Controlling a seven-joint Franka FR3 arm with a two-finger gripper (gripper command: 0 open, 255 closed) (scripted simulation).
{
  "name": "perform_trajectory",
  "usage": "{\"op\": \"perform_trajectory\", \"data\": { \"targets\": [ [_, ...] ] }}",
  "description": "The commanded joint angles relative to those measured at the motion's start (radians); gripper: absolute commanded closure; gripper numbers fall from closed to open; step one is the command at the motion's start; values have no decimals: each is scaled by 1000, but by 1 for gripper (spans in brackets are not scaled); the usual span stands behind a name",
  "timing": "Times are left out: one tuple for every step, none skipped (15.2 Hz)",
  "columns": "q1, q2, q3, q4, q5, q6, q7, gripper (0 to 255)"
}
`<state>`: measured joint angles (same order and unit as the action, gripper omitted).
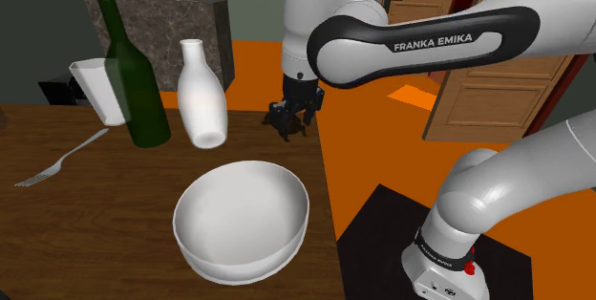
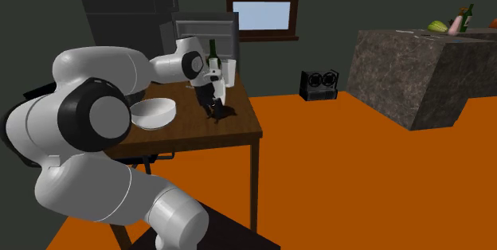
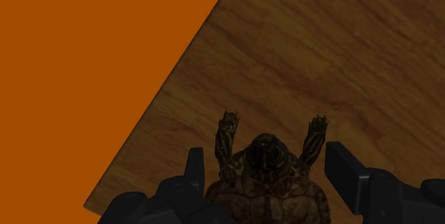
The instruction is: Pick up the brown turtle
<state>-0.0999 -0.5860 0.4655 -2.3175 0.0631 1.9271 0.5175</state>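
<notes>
Wrist view: one brown turtle (image 3: 265, 183) between hand's (image 3: 264, 157) two fingers (image 3: 348, 172)

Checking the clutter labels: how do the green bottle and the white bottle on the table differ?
The green bottle is dark, while the white bottle is pale and plain. The green bottle stands taller, with a long thin neck. The white bottle is shorter, with a stubby neck. Both stand upright, side by side on the wooden table.
</notes>
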Motion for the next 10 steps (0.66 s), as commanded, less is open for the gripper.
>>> {"op": "perform_trajectory", "data": {
  "targets": [
    [-3, 3, -3, 30, -3, -27, -2, 255],
    [-3, 3, -5, 44, -4, -40, -4, 255],
    [-4, 4, -7, 58, -5, -53, -5, 255],
    [-5, 5, -9, 71, -6, -66, -7, 255],
    [-6, 6, -11, 85, -7, -79, -8, 255],
    [-8, 7, -12, 100, -9, -92, -10, 255],
    [-9, 9, -14, 114, -10, -105, -11, 255],
    [-10, 10, -15, 129, -11, -118, -12, 255],
    [-10, 11, -16, 131, -11, -120, -13, 255],
    [-10, 11, -16, 131, -11, -120, -13, 255]
  ]
}}
